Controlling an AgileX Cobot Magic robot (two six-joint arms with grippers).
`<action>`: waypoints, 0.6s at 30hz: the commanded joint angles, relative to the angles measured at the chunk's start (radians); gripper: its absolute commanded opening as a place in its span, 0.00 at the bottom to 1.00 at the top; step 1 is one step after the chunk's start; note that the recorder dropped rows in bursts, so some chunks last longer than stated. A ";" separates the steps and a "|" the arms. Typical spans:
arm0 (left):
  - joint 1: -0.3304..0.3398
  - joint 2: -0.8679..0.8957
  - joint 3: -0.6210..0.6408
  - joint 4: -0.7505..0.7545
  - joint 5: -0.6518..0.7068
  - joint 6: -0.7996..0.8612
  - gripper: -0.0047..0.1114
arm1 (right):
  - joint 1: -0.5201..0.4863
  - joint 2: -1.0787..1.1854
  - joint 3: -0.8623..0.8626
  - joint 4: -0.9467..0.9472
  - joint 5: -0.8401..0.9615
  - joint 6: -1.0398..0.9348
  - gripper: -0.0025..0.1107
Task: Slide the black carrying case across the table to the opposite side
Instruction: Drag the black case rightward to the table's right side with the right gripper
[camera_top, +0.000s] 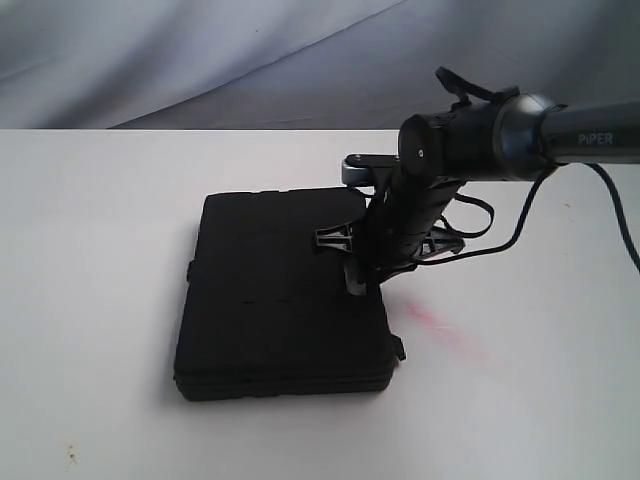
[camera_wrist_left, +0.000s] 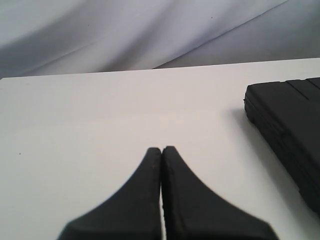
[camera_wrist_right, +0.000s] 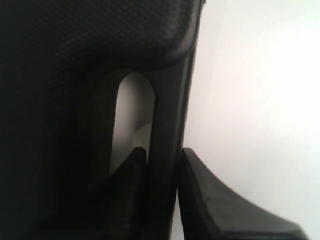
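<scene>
The matte black case (camera_top: 280, 300) lies flat on the white table (camera_top: 100, 300), near the middle. My right gripper (camera_top: 358, 275) comes down on its right edge. In the right wrist view, that gripper (camera_wrist_right: 164, 150) is shut on the handle bar (camera_wrist_right: 170, 110). One finger sits inside the moulded cutout and the other outside, against the table side. My left gripper (camera_wrist_left: 161, 148) is shut with nothing in it, held well above bare tabletop. A corner of the case (camera_wrist_left: 292, 125) lies off to one side of it. The exterior view does not show the left arm.
A faint red smear (camera_top: 440, 320) marks the table just right of the case. The right arm's cable (camera_top: 520, 230) loops above the tabletop. A grey cloth backdrop (camera_top: 200, 50) hangs behind the table's far edge. Open white surface stretches left of the case.
</scene>
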 joint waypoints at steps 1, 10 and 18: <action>0.002 -0.004 0.005 0.002 -0.006 -0.007 0.04 | 0.001 -0.017 -0.002 -0.131 0.047 0.050 0.02; 0.002 -0.004 0.005 0.002 -0.006 -0.007 0.04 | -0.009 -0.065 0.011 -0.338 0.137 0.172 0.02; 0.002 -0.004 0.005 0.002 -0.006 -0.007 0.04 | -0.126 -0.124 0.186 -0.324 0.027 0.179 0.02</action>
